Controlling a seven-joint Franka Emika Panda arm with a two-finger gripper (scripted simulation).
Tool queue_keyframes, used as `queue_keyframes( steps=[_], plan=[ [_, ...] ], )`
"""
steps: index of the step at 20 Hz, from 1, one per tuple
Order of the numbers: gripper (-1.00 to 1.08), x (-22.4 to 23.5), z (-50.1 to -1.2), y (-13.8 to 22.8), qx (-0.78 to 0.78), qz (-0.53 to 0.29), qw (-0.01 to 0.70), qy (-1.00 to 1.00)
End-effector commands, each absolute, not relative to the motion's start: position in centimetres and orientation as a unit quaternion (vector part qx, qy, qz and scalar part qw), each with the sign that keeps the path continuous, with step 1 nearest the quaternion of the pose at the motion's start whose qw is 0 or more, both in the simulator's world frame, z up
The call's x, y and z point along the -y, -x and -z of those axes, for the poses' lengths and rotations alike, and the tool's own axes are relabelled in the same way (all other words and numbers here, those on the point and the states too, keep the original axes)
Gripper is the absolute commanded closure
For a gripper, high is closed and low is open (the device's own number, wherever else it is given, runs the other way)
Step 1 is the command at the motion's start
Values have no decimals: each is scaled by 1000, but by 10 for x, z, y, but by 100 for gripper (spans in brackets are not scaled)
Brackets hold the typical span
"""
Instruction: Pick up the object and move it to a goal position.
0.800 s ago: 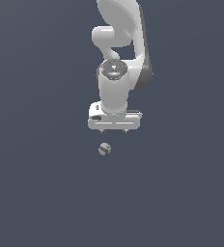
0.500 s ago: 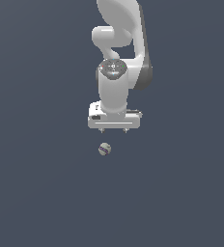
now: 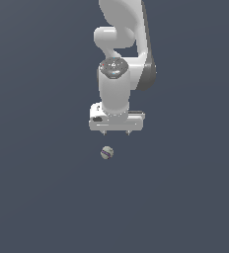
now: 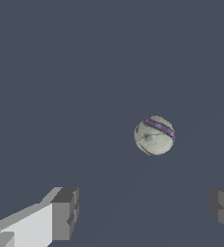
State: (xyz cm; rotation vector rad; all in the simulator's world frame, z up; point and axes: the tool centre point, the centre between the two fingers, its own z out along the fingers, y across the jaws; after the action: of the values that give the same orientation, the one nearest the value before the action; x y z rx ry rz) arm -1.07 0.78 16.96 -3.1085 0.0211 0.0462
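Observation:
The object is a tiny off-white ball (image 3: 106,152) with purplish stripe marks, lying on the dark grey floor. It also shows in the wrist view (image 4: 154,135), ahead of the fingers. My gripper (image 3: 116,133) hangs open and empty just above and behind the ball, slightly toward the exterior view's right of it. In the wrist view its two fingertips (image 4: 64,213) stand far apart, and the ball lies beyond the gap between them, not inside it.
The white arm (image 3: 119,69) rises behind the gripper to the top of the exterior view. The flat dark grey floor (image 3: 42,188) spreads all around.
The arm has shifted very slightly; the gripper stays open above the ball. The ball has not moved.

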Motion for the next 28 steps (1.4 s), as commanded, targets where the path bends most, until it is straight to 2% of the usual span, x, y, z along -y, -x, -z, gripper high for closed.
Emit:
queue_keyframes(
  steps=[1,11,28],
  plan=[
    [-92,-7,-168,10,-11,-15,16,1000],
    [-92,1,-151,5,-82,-13,14,996],
    [-92,31,-98,-8,-294,-3,3,956]
  ],
)
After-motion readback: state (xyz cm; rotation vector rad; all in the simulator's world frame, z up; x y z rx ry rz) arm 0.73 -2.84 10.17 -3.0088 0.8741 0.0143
